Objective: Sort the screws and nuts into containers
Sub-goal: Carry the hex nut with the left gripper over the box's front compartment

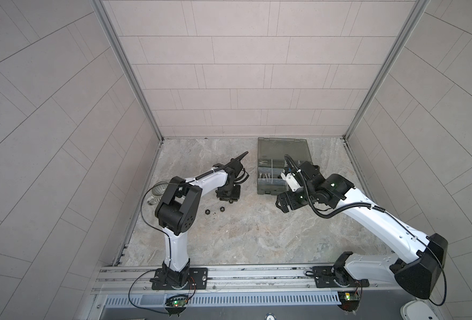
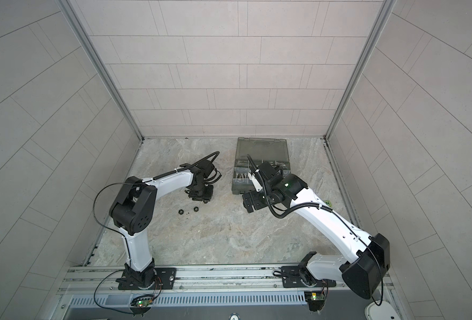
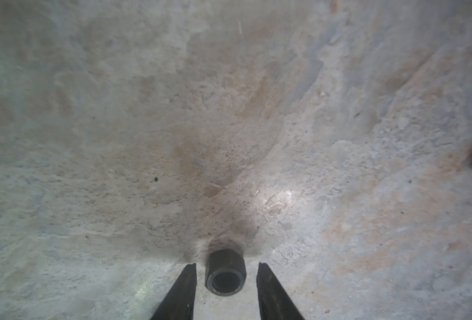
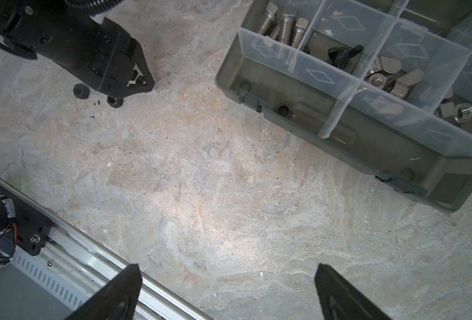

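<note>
Left wrist view: left end effector [image 3: 226, 263], low over the table [image 3: 229, 110], jaws parted astride a black nut [image 3: 225, 274].

The organizer box [image 1: 268, 190] sits at the table's [image 1: 243, 235] back right; two nuts [image 1: 221, 208] lie left of it, nearer the front.

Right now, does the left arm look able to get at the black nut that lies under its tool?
Probably yes. The left tool straddles the black nut on the table, with a jaw on each side and a small gap to each. Nothing lies between the jaws and the nut.
</note>
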{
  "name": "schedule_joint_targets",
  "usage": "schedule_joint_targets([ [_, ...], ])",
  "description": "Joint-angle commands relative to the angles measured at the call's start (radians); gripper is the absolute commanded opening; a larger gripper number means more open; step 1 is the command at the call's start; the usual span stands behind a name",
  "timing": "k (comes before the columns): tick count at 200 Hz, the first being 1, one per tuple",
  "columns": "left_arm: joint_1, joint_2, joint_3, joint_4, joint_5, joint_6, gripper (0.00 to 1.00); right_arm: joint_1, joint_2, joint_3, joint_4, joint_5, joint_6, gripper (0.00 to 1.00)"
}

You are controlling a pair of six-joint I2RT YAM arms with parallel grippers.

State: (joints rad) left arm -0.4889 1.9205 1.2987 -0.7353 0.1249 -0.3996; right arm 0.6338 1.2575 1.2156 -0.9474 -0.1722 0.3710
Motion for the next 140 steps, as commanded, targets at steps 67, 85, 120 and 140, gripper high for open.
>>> schedule_joint_targets([
  [67, 0.007, 0.037, -0.035, 0.014, 0.007, 0.010, 0.30, -0.003, -0.021, 0.009, -0.016, 0.032, 0.031, 0.99],
  [85, 0.007, 0.047, -0.028, 0.012, 0.005, 0.011, 0.27, -0.003, -0.029, 0.007, -0.022, 0.037, 0.032, 0.99],
  [120, 0.006, 0.037, 0.027, -0.028, 0.002, 0.019, 0.22, -0.003, -0.051, 0.003, -0.033, 0.053, 0.034, 0.99],
  [140, 0.000, 0.030, 0.089, -0.066, 0.006, 0.029, 0.21, -0.007, -0.070, -0.005, -0.035, 0.062, 0.034, 0.99],
])
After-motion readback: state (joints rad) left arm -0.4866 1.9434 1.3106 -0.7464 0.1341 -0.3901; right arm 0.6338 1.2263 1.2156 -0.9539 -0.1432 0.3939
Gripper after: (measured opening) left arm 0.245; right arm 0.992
